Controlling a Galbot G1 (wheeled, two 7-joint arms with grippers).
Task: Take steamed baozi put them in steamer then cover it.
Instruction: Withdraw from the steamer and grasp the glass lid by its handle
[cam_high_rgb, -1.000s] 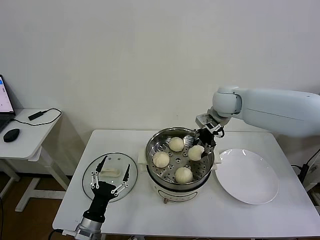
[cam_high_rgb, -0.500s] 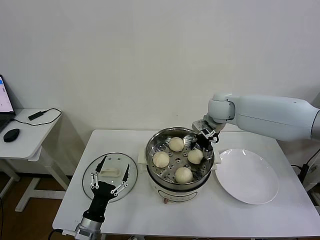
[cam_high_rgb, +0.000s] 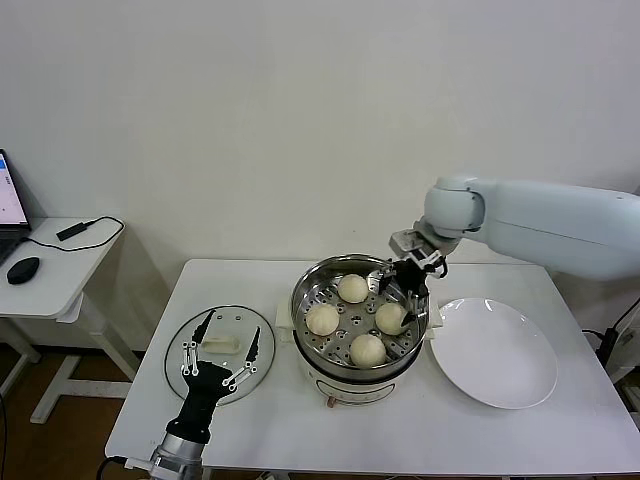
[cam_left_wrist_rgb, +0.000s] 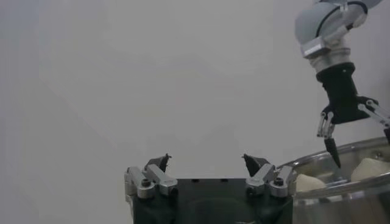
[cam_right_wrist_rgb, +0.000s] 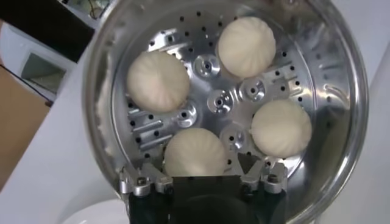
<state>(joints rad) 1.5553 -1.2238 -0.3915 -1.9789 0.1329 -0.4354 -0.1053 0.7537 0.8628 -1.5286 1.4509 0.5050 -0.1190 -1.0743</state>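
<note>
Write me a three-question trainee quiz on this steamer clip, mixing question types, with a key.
1. How many buns lie on the tray inside the steamer?
2. True or false: the glass lid already covers the steamer.
3. Which gripper is above the steamer: (a) left gripper, (b) right gripper?

Key:
1. Four; the white plate holds none.
2. False; the lid lies flat on the table, on the steamer's left, with the open left gripper over it.
3. (b); the right gripper is open and holds nothing, above the bun nearest the plate.
</note>
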